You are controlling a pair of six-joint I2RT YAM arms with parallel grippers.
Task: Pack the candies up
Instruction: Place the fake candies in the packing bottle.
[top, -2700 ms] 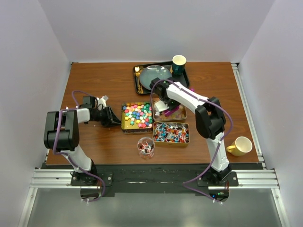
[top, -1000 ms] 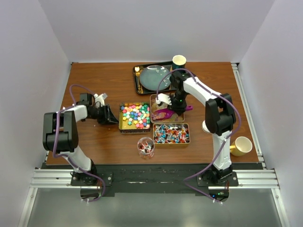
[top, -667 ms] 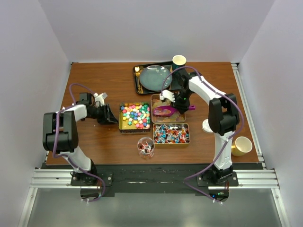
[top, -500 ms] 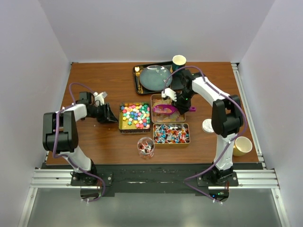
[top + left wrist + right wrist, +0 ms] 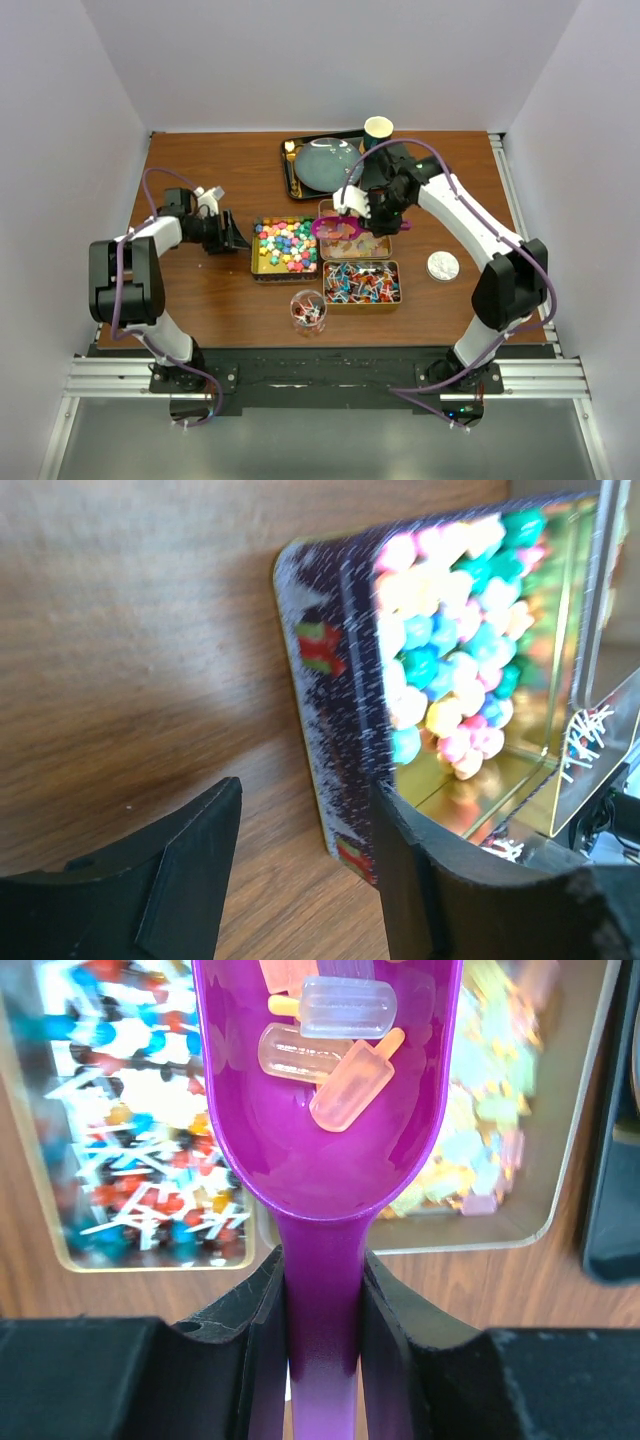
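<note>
Right pincer (image 5: 322, 1285), mine, pinches the scoop (image 5: 325, 1140) by its handle and has just lifted it, loaded with gummies (image 5: 340, 1040), above the gummy tin (image 5: 540, 1215), while my left pincer (image 5: 300, 845) spreads by the star-candy tin (image 5: 335, 740); next stop, I judge, the glass (image 5: 308, 310) at 7 o'clock.

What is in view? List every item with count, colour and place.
Star-shaped candies: many, multicoloured, left tin.
Gummies: many, pastel, far right tin; several in scoop.
Lollipops: many, red-blue-white, near right tin; some in glass.
Scoop: one, purple, above far right tin.
Glass: one, clear, near edge.
Tray: one, black, far centre.
Plate: one, grey-blue, on tray.
Cup: one, dark green, on tray.
Disc: one, silver, right side.
Left tool: black, open, at left tin's edge.
Right tool: black, shut on scoop.
</note>
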